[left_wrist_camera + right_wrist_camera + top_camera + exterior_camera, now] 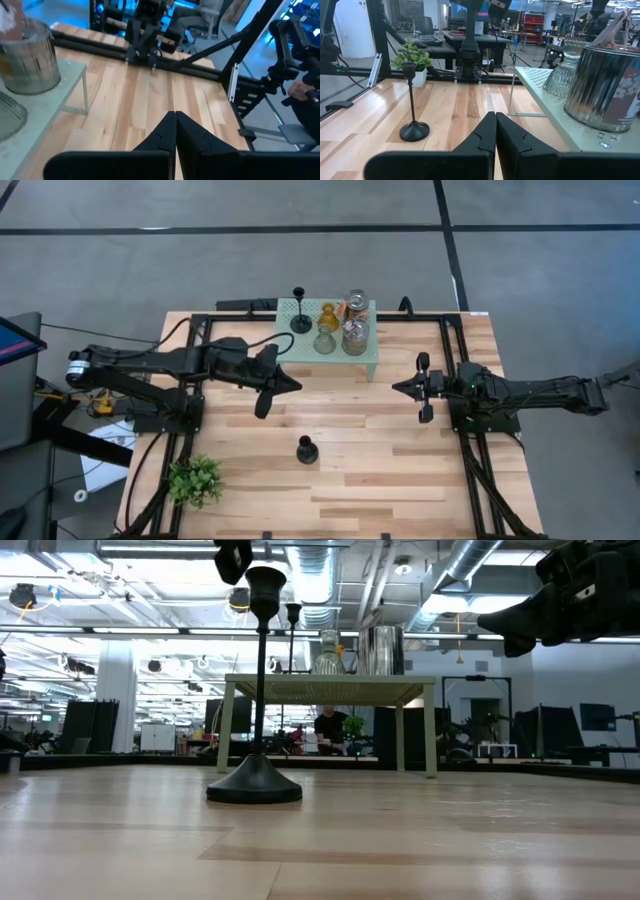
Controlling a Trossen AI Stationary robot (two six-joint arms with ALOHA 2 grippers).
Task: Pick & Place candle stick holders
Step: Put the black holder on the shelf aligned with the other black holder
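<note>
One black bell-shaped holder point(307, 450) stands upright on its round base on the bare table, near the middle front; it also shows in the low view point(255, 690) and the right wrist view point(413, 107). On the mint-green rack point(368, 360) stand a second black holder point(300, 310), an amber one point(328, 312), a greyish ribbed glass one point(325, 341) and two silvery jars point(357, 302) point(354, 336). My left gripper point(292, 384) is shut and empty, left of the rack's near edge. My right gripper point(398, 387) is shut and empty, right of the rack.
A green leafy plant point(195, 480) stands at the table's near left corner. Black frame rails run along the table's left, right and far edges point(440, 317). Bare wood lies between the two grippers and around the lone black holder.
</note>
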